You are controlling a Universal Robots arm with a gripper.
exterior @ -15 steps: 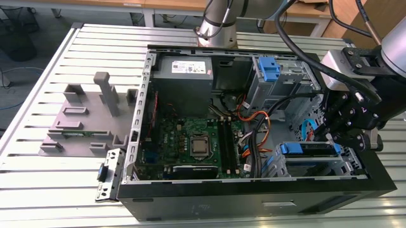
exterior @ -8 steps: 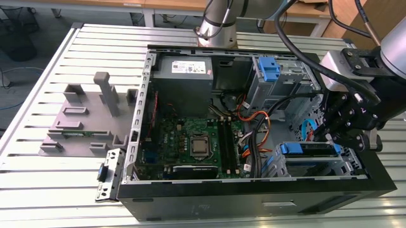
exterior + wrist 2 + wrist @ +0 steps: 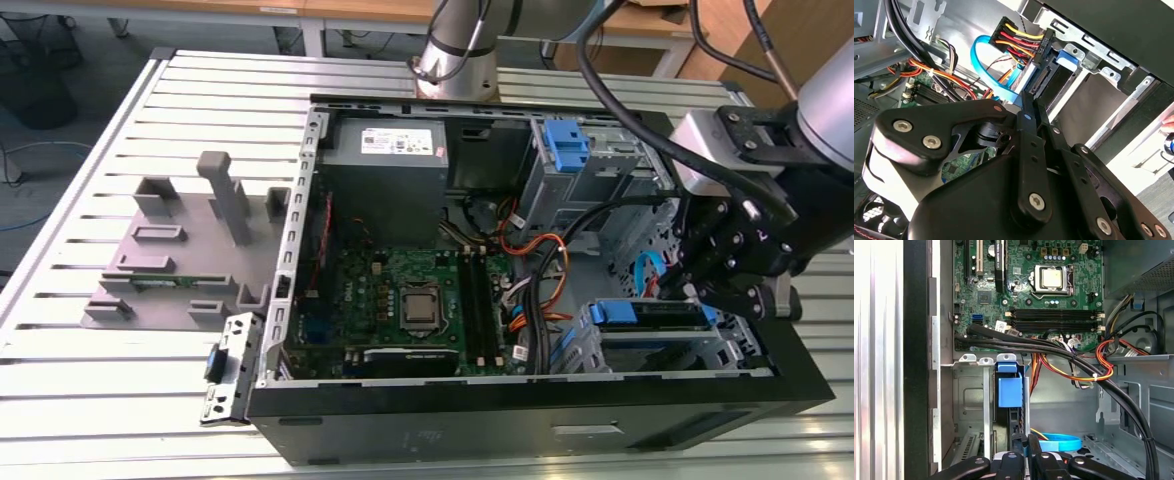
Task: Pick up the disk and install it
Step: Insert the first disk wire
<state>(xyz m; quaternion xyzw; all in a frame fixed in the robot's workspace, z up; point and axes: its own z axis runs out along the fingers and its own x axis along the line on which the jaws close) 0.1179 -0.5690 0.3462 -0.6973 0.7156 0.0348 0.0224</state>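
tool (image 3: pixel 717 285) just above disk (image 3: pixel 650 314), in bay

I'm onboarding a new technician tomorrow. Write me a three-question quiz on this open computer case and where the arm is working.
1. True or false: the gripper is over the drive cage at the exterior view's right.
2. Which sits beside the case on the table? A) a keyboard B) a grey fixture C) a monitor
3. Fill in: the drive's carrier rails in the cage are ____ in colour.

Key: 1 true; 2 B; 3 blue.
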